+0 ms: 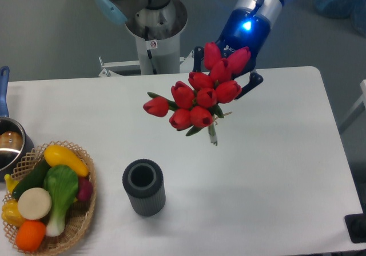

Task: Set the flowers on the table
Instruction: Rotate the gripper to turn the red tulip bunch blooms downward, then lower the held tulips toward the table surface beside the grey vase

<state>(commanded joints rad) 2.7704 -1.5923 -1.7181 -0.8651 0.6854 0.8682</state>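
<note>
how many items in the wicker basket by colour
yellow: 3
green: 2
white: 1
orange: 1
purple: 1
total in the wicker basket: 8

the gripper [226, 76] hangs over the far side of the table [274, 170], its dark fingers [253, 83] showing on either side of the flowers [200, 96] and clamped on the bunch. the red buds fan out toward the camera and to the left, lifted off the tabletop, with a short green stem end pointing down below them. a blue light glows on the wrist above. nearer the front edge stands a grey ribbed vase [144, 187], upright, well apart from the bunch. at the left sits a wicker basket [86, 216] of toy vegetables, and a pot [8, 144] at the edge behind it.
</note>
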